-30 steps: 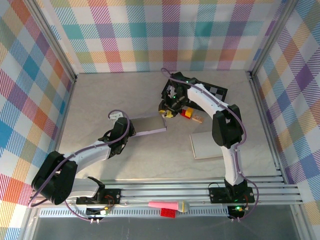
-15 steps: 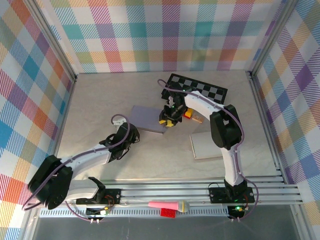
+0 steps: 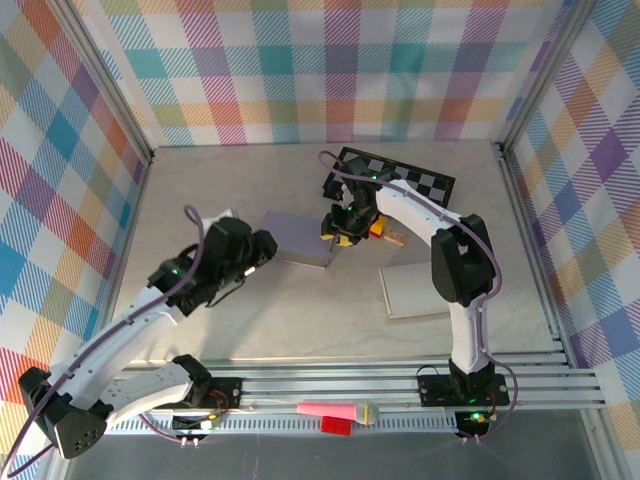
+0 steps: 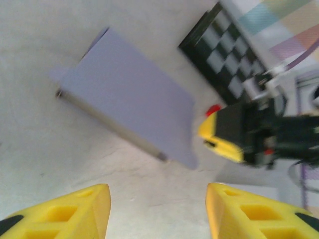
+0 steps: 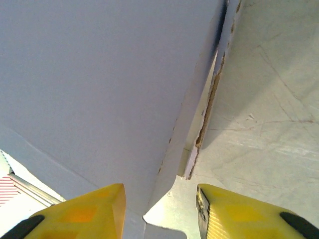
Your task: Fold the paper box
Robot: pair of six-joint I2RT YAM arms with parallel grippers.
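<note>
box (image 3: pixel 298 238): sitting folded up on the table (image 3: pixel 200 180), about mid-table, near-left of the checkered mat (image 3: pixel 400 176); lavender panel facing up, already standing as a box, lid nearly closed.
L gripper (image 3: pixel 262 246): hovering high up and back from the box's left end, not touching; in the L wrist view its fingers (image 4: pixel 75 211) are standing well apart w/ nothing btwn them.
R gripper (image 3: pixel 340 230): sitting at the box's right end; in the R wrist view the jaws are spread, w/ the box edge and a small flap running into the gap; pads aren't visibly pressing on it, so I'm reading it as unclamped.
handling: looking like thin card, so prob. light, stiff across the panels and giving way only along creases; likely sliding on the smooth table if pushed from one side. One edge is showing rough fibre in the R wrist view, so flaps are prob. tearing if yanked.
where to grip: a flap or free edge near a crease is looking best, pinched shallow, w/ the other claw bracing the opposite end.
step: seemingly finishing closing the lid on the folded box.
risk: creasing a panel by pinching mid-face; dragging the box into the red-yellow blocks (image 3: pixel 378 228) beside the R gripper.
</note>
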